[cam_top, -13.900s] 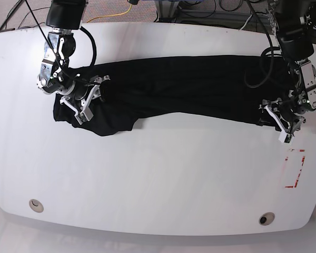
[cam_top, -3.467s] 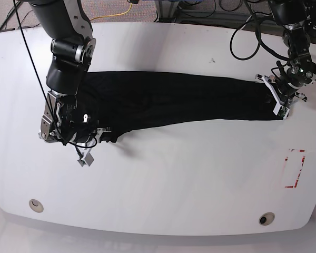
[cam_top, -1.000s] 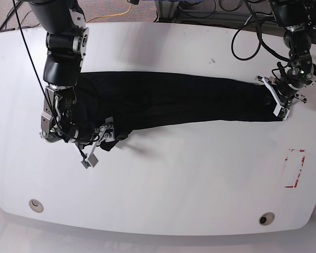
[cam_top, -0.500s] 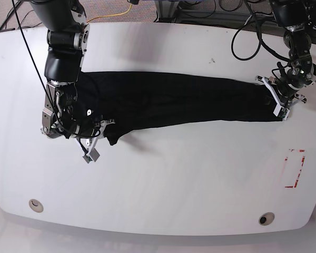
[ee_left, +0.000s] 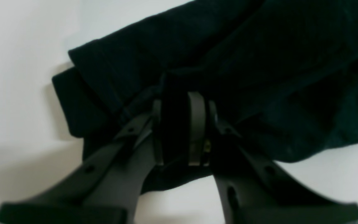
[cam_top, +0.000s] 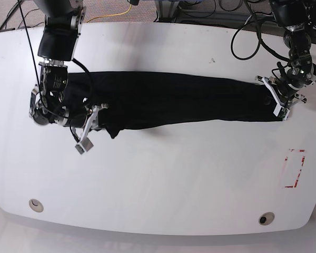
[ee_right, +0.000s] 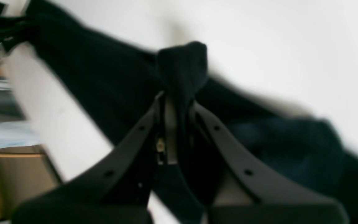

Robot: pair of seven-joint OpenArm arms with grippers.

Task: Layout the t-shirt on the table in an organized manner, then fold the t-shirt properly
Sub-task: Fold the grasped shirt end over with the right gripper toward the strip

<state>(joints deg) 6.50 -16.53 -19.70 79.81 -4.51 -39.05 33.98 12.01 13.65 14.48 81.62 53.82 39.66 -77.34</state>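
White worktop carried the shirt; both grippers, left at 3 o'clock and right at 9, pinched it and needed even outward tension.

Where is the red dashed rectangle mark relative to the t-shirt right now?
In the base view the red dashed rectangle mark sits on bare table at the picture's lower right, below and apart from the t-shirt end pinched by the left gripper.

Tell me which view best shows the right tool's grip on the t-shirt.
The right wrist view: the right tool is shut on a bunched fold of the t-shirt, seen close, though blurred. The base view shows that tool small at the shirt's end, the pinch hard to read. The left wrist view shows only the other end.
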